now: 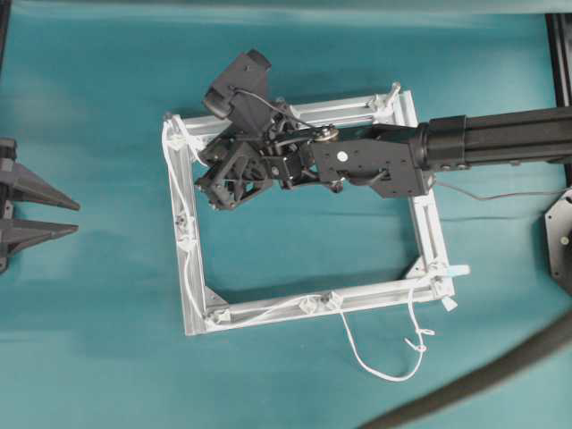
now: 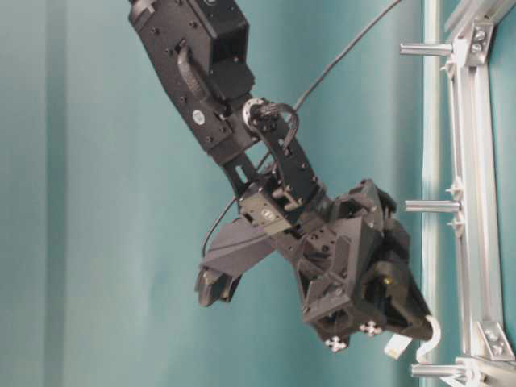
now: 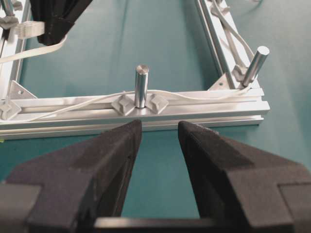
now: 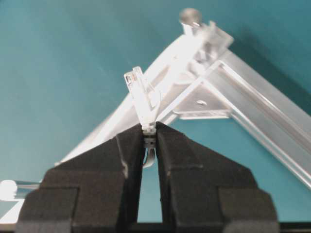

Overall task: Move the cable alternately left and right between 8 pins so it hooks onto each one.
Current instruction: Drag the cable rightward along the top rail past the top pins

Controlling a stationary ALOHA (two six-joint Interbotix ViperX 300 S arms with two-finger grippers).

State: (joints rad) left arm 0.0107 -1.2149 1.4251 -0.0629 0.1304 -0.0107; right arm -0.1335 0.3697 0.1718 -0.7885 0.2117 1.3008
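Right gripper [image 4: 149,127] fingertips pinched tight on cable [image 4: 144,102] just behind its plug; left gripper [image 3: 159,130] wide apart, empty

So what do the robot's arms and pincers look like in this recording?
Both are matte black. The right arm is a boxy tube ending in bolted bracket plates, one with a white dot, with thin dark wires looping past the wrist and a camera on top. The right pincer has thick, wedge-shaped fingers with a grainy, foam-like surface. The left pincer has the same dark tapered fingers.
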